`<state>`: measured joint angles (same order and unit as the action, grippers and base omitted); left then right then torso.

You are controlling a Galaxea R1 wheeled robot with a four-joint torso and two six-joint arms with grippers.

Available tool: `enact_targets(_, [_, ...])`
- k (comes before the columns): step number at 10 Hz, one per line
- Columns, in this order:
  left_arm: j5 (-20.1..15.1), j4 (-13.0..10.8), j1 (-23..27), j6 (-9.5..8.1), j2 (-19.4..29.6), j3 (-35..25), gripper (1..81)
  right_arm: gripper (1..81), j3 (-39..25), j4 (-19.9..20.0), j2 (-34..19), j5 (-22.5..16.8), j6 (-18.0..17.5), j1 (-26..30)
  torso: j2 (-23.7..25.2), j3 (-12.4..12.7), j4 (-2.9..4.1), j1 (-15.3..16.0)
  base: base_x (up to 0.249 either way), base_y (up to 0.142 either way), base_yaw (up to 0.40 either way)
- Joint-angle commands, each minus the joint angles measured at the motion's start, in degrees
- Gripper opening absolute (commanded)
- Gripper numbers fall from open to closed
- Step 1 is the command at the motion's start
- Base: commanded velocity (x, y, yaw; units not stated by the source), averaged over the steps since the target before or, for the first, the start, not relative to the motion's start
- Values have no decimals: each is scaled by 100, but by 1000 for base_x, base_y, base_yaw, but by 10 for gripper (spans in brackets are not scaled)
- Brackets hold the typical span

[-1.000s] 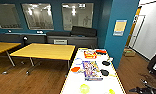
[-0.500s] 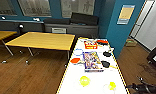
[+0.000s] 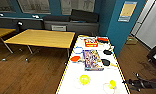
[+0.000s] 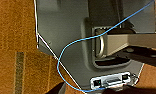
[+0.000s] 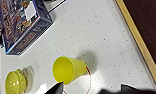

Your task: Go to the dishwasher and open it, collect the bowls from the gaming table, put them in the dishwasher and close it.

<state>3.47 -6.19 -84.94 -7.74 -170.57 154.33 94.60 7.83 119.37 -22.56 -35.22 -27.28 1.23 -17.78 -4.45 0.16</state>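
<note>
Your robot faces a white table (image 3: 94,80), yellow cup (image 5: 69,70) lower right of the head frame, nearer your right arm; finger state can't be told.

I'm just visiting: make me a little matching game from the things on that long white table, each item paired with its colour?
Things:
1. cup
2. paddle
3. big game box
4. small box at the far end

Colours:
a. blue and purple
b. yellow
c. red and orange with a picture on top
d. orange-red

Pairs: 1-b, 2-d, 3-a, 4-c
</note>
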Motion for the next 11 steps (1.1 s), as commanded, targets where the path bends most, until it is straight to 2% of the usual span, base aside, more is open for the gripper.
enact_targets(1, [-391, 48, 52, -17, 40, 9, 811, 811, 417, 87, 80, -231, -38, 728, 0, 0, 0, 0, 0, 0, 0])
enact_targets(2, [-391, 48, 52, -17, 49, 9, 811, 811, 593, 96, 203, -231, -46, 701, 0, 0, 0, 0, 0, 0, 0])
enact_targets(6, [-400, 48, 52, -17, 49, 9, 811, 811, 1095, 88, 511, -345, -486, 806, -2, -2, 0, 2, 0, 0, 0])
enact_targets(11, [-400, 48, 52, -17, 58, 9, 811, 811, 1524, 140, 977, -424, -504, 833, -5, -2, 0, 2, 0, 0, 0])
